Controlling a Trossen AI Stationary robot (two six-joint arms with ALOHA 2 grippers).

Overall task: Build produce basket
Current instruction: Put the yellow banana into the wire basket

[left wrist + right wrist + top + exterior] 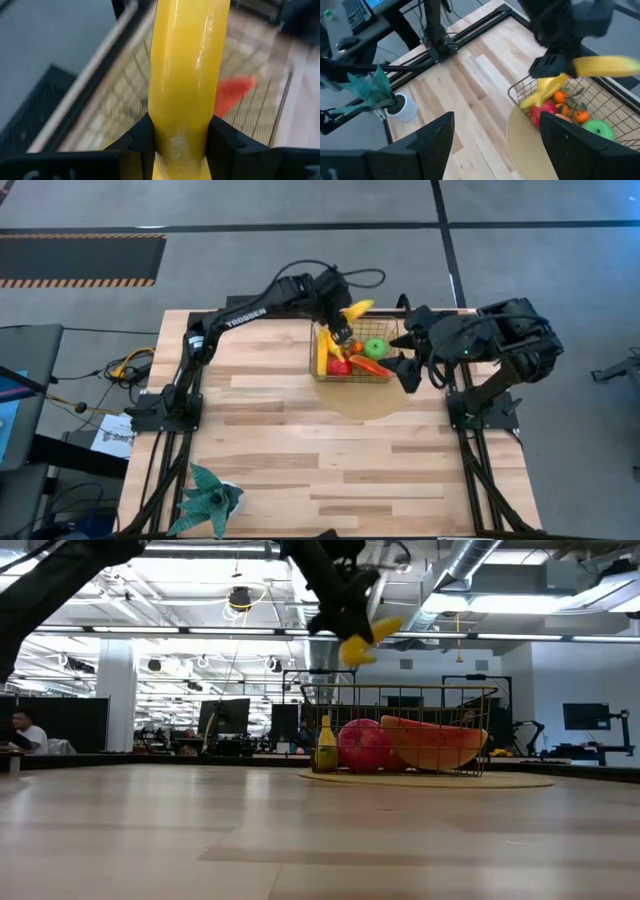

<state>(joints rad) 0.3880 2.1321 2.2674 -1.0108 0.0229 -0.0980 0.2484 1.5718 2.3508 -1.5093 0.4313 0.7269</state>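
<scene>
One curved glossy banana (187, 75) in L claw (342, 323), above wire-mesh basket (352, 376).

Gold wire basket (322, 370) sits at the desk's twelve o'clock edge, holding a yellow banana (322, 350), red apple (340, 366), green apple (375, 347), orange clusters (567, 105) and an orange-red fruit slice. Second banana (357, 309) hangs above it, pinched in the left claw (342, 328).

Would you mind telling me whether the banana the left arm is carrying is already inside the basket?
Not yet: the banana hangs above the basket rim, clamped in the left gripper.
</scene>
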